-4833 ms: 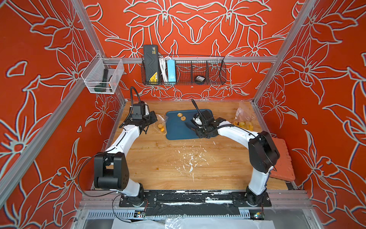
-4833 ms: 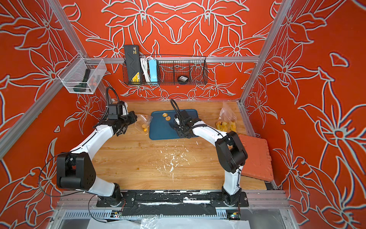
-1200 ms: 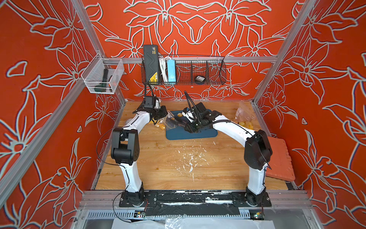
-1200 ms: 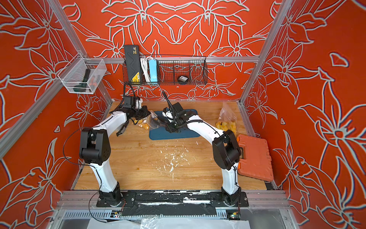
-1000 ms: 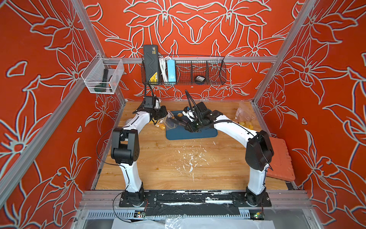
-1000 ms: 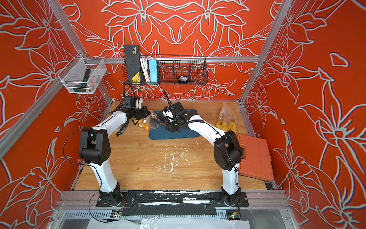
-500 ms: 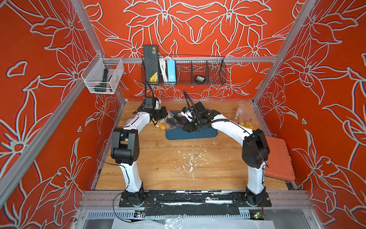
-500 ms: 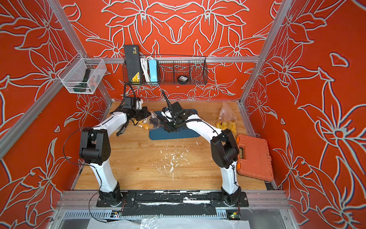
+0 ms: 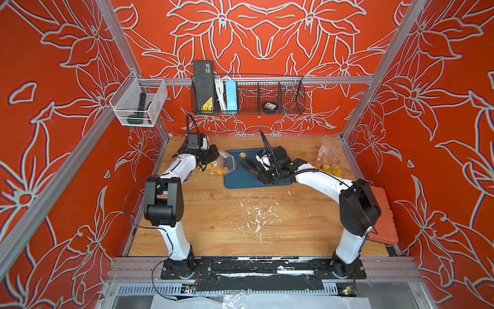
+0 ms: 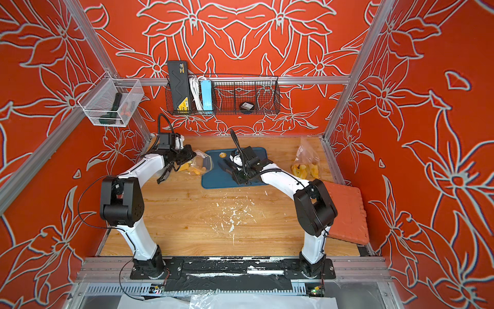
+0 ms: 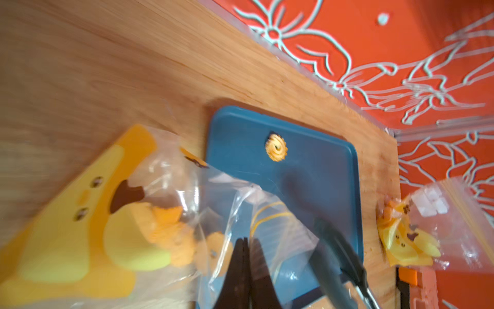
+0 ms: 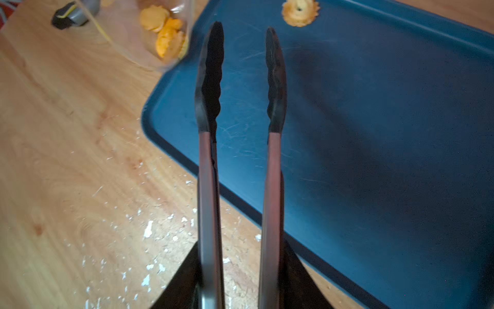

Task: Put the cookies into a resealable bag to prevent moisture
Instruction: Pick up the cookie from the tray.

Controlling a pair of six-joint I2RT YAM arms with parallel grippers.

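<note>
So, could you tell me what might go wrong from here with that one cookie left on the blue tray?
1. The tongs hang open and empty, and the flower-shaped cookie lies near the rim of the blue tray; a clumsy pinch may crumble it or nudge it off.
2. The left gripper pinches only thin film of the clear bag, so the bag could slip and its mouth close, or the bagged cookies spill.

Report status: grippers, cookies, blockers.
Left gripper shut on bag. Right gripper holds tongs, open, empty. One cookie on tray, others in bag. Nothing between tongs and cookie.
</note>
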